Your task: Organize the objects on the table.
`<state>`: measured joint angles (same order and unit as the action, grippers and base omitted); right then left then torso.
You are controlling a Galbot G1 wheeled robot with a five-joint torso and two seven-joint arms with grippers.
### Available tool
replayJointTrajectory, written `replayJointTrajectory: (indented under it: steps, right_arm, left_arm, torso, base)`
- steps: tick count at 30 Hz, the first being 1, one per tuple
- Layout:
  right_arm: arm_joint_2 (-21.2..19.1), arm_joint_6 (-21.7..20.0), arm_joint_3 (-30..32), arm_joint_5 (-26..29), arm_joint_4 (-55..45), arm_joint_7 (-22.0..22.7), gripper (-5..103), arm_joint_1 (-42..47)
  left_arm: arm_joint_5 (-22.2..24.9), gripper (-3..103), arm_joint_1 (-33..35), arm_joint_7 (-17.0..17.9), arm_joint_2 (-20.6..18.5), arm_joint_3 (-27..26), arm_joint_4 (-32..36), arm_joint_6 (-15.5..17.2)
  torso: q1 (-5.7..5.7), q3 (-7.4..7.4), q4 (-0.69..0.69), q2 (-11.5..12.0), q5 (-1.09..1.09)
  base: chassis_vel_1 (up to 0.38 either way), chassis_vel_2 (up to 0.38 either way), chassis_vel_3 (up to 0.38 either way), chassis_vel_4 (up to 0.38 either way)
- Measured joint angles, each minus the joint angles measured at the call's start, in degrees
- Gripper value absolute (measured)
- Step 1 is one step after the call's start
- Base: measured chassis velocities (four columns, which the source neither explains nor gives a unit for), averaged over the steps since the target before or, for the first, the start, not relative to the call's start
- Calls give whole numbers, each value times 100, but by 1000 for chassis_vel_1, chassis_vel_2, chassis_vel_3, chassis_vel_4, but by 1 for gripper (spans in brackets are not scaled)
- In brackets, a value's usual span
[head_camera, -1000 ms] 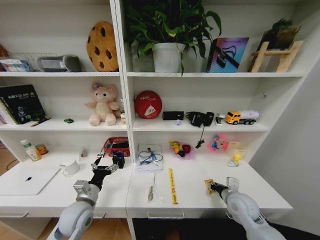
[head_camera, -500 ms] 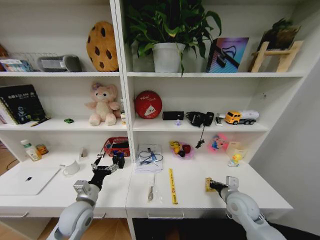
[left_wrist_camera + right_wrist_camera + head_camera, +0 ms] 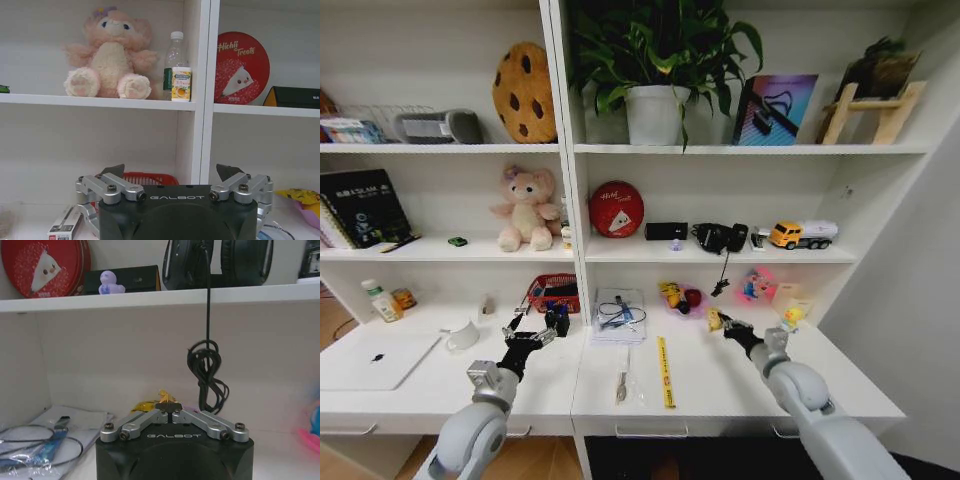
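Up close, right gripper (image 3: 168, 409) jaws clamp a yellow wrapper (image 3: 162, 397); left gripper (image 3: 172, 175) jaws apart.

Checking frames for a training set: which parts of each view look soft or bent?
Head view: shelf edges bow toward the corners, the right gripper slightly smeared. Left wrist view: red mesh basket soft. Right wrist view: pink toy at the edge blurred.
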<state>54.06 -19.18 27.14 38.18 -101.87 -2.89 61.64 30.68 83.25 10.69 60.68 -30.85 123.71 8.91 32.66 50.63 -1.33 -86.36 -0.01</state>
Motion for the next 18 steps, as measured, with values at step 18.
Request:
replayJointTrajectory:
  steps: [18]
  right_arm:
    - [440, 273, -1283, -189, 2101, -47, 0, -2104]
  left_arm:
    - [0, 100, 0, 0, 0, 0, 0, 0]
  torso:
    - [0, 0, 0, 0, 0]
  base:
    - [0, 0, 0, 0]
